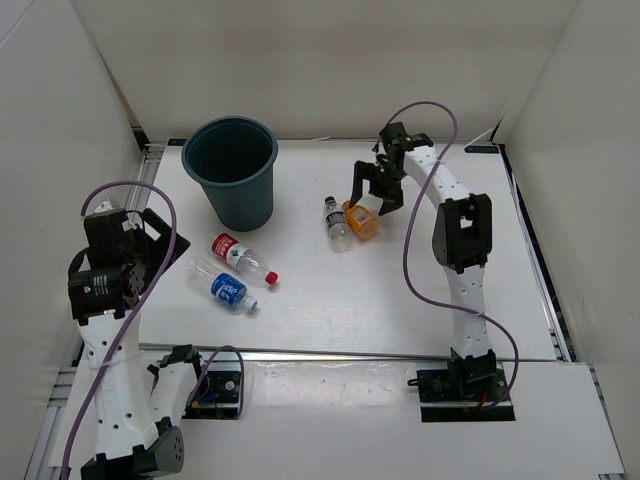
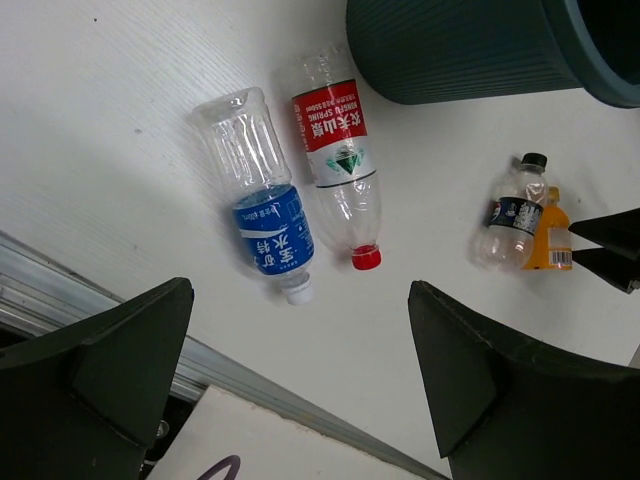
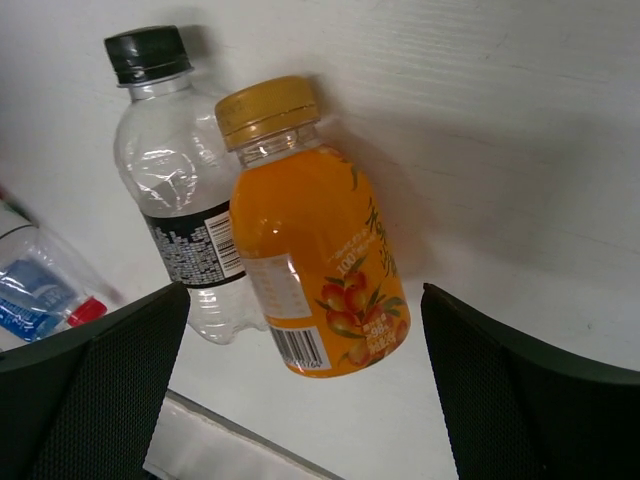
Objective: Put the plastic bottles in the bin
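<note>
Both jaws gape; only right wrist shows fruit on the orange bottle (image 3: pixel 312 245).

orange bottle (image 3: pixel 310 250): dark-capped bottle (image 3: pixel 175 190) pressed against its left side, right side open counter (image 1: pixel 330 300) | red-label bottle (image 1: pixel 240 257) and blue-label bottle (image 1: pixel 225 288): close together, outer sides free | bin (image 1: pixel 240 200): mouth open above
</note>
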{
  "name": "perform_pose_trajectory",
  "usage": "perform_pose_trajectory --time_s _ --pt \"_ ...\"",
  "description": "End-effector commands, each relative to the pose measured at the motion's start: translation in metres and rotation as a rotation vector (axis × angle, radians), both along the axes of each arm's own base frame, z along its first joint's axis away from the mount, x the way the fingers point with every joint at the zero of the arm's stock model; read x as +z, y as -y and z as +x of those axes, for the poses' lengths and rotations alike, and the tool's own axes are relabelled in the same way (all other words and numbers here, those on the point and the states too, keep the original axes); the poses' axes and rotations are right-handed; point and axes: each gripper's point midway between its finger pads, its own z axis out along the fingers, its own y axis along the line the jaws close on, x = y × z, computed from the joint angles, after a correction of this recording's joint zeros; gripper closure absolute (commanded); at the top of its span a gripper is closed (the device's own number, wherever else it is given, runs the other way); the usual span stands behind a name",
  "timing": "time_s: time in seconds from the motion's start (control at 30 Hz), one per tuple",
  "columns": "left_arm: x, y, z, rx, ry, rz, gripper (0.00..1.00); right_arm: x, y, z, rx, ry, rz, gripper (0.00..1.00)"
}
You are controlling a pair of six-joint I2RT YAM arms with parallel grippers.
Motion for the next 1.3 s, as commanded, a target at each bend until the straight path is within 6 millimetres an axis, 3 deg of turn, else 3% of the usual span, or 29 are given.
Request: perform_pose_trajectory --time_s 0.0,0.13,0.47,0.9,1.03,1.1,1.27 --pt "-0.007 0.004 -0.005 -0.019 -0.027 -0.012 0.00 -0.011 -0.005 0.004 0.020 0.009 0.022 0.00" --pt "-0.016 0.007 -0.006 -0.030 -0.049 -0.027 0.00 -0.029 -0.002 -0.008 0.023 -0.053 0.014 0.00" --pt "-0.024 0.010 -0.009 -0.032 -0.077 -0.048 0.00 -0.042 -0.008 -0.011 0.015 -0.091 0.041 0.00" --pt "-0.022 0.018 -0.013 -0.077 -0.103 -0.073 0.00 -0.062 -0.008 -0.016 0.009 -0.118 0.044 0.38" --pt "-0.022 0.018 -0.013 -0.083 -0.104 -0.066 0.00 -0.038 -0.006 -0.017 -0.023 -0.076 0.047 0.52" --pt "-0.024 0.017 -0.011 -0.084 -0.103 -0.066 0.00 -0.020 -0.010 -0.007 -0.060 -0.059 0.101 0.60" --pt "-0.021 0.019 -0.001 -0.098 -0.092 -0.079 0.00 0.073 -0.027 0.017 -0.093 0.072 0.304 0.66"
